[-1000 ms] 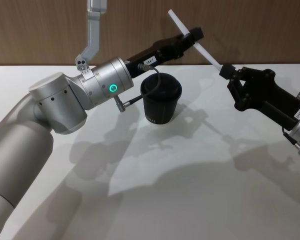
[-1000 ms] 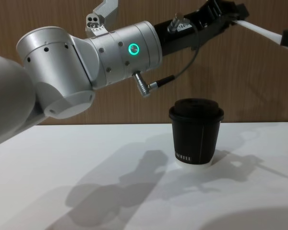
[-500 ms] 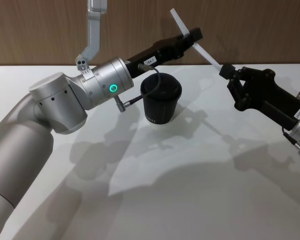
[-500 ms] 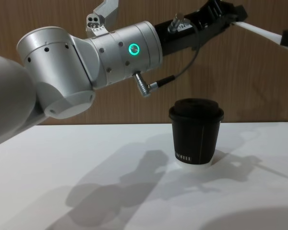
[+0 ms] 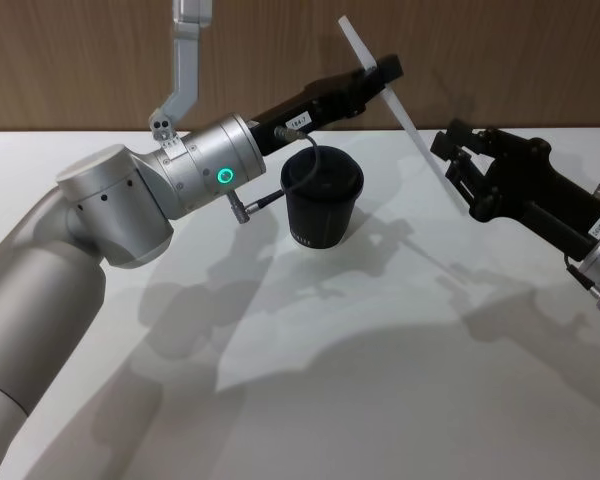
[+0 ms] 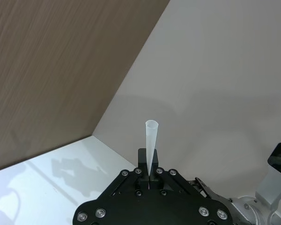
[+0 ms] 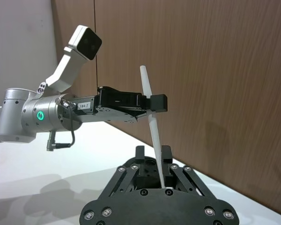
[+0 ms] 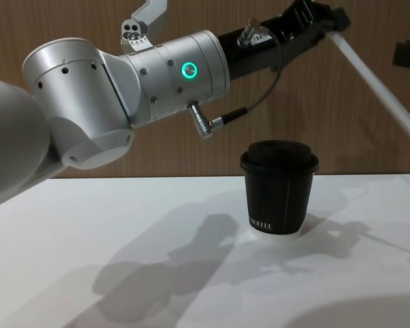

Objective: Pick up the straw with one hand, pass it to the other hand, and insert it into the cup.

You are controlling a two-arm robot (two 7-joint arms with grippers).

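The white straw (image 5: 363, 50) slants down to the right, high above the table, with my left gripper (image 5: 382, 76) shut on its upper part. Its lower part runs between the spread fingers of my right gripper (image 5: 448, 160), which is open and not touching it. In the right wrist view the straw (image 7: 145, 84) drops from the left gripper (image 7: 154, 104) into the gap of my right gripper (image 7: 153, 152). The left wrist view has the straw (image 6: 151, 140) rising from my left gripper (image 6: 149, 169). The black lidded cup (image 5: 322, 200) stands upright on the table, below the left arm, also as cup (image 8: 280, 191).
The white table (image 5: 380, 380) ends at a wooden wall (image 5: 80, 60) behind the cup. A thin dark cable (image 5: 302, 172) loops from the left arm just above the cup's lid. A silver bracket (image 5: 185, 70) hangs over the left arm.
My right gripper has opened and let go of the straw's lower end. The straw has swung steeper in the left gripper, its lower end dropping. The left arm stayed where it was.
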